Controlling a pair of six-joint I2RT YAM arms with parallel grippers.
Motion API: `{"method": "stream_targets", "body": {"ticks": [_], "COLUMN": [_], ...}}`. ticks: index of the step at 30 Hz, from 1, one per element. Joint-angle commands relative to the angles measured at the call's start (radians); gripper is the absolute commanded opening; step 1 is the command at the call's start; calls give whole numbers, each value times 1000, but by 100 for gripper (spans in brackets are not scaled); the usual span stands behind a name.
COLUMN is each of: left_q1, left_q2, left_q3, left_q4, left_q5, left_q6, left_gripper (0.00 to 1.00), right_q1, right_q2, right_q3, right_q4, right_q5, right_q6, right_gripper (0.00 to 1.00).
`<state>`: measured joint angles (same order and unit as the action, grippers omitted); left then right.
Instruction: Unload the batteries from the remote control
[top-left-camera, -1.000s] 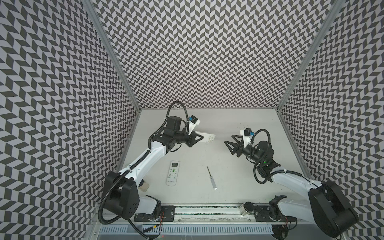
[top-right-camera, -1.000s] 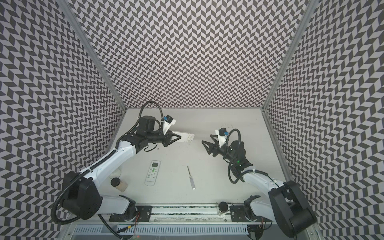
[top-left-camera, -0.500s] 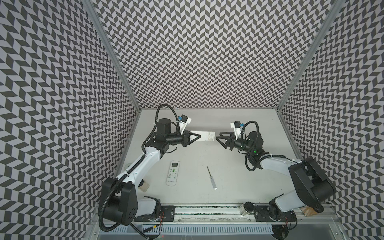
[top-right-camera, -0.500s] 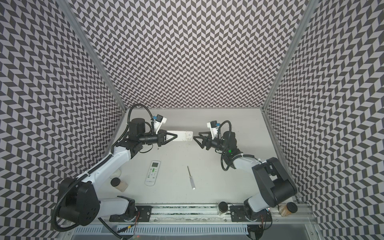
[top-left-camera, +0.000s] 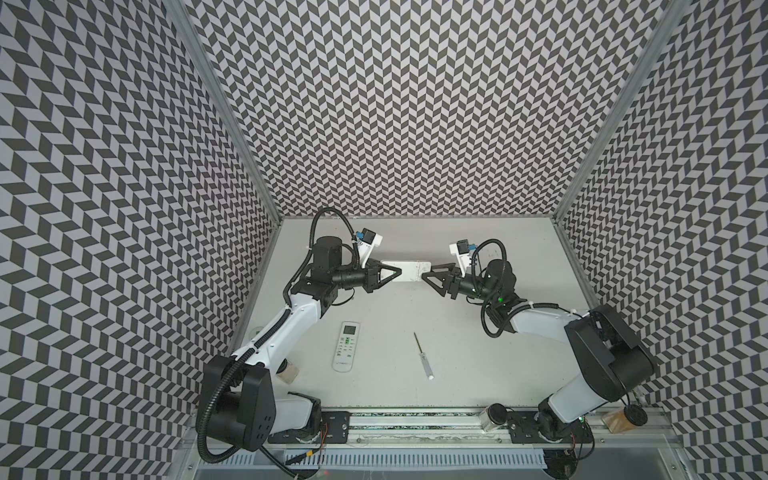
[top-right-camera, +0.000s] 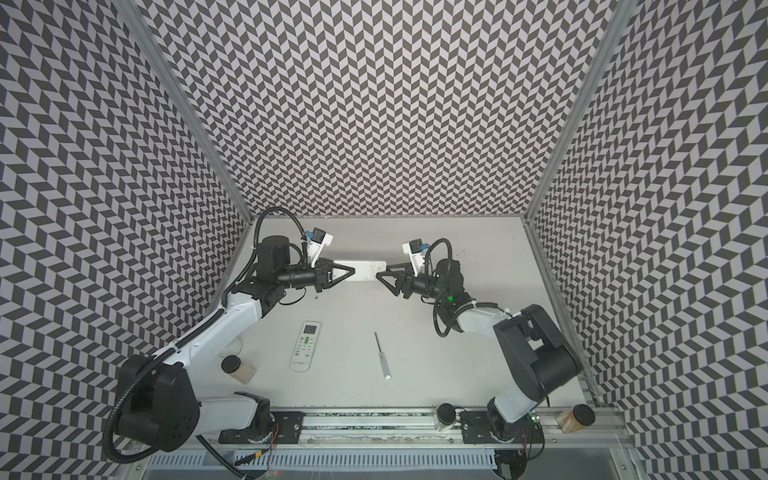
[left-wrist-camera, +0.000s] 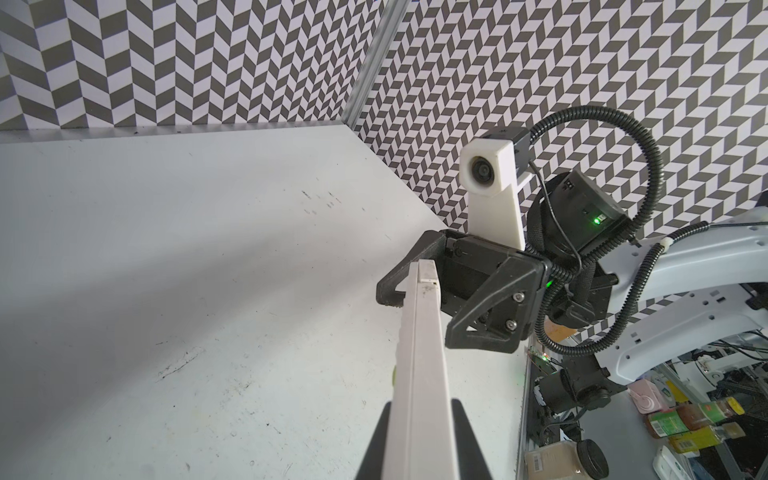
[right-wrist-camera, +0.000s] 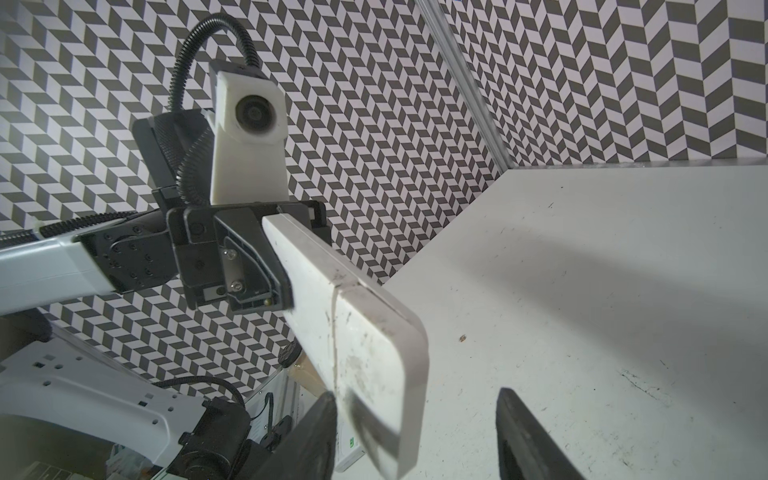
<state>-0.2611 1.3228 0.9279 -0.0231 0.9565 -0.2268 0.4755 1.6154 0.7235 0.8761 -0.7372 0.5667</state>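
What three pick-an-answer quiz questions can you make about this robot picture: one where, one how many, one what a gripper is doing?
1. Where is the screwdriver? A) lying on the table B) in a jar C) stuck to the wall
2. How many white remotes are there? A) one B) two C) four
3. What is the left gripper doing? A) hanging open B) shut on a remote C) shut on a pencil
Answers: 1A, it lies beside the flat remote; 2B, that one plus the held remote; 3B, its jaws clamp the held remote's end.
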Motion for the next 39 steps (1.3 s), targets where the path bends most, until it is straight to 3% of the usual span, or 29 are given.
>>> {"method": "stream_targets", "body": {"ticks": [1,8,12,14,26,39], "left_q1": [3,4,5,5,6,3], "left_q2": [-9,-15,-17,-21,-22,-27], "left_q3": [-1,0,-13,-1,-10,-34], "left_q4": [52,37,50,33,13,27], "left_q5": [28,15,15,13,-125,-193], "left_q6": [-20,-2,-6,1,1,-32], "left_gripper": [0,0,0,0,0,0], "right_q1": [23,39,39,40,40,65], "right_q2": [18,33,41,32,-13,-43], "right_q3": [33,55,63,68,40,25], "right_q4": [60,52,28,3,-65,-78], "right_q5": [-1,24,29,36,60,76], "right_q6": [19,21,1,-3,-48,-53], "right_gripper": [58,51,32,28,24,36]}}
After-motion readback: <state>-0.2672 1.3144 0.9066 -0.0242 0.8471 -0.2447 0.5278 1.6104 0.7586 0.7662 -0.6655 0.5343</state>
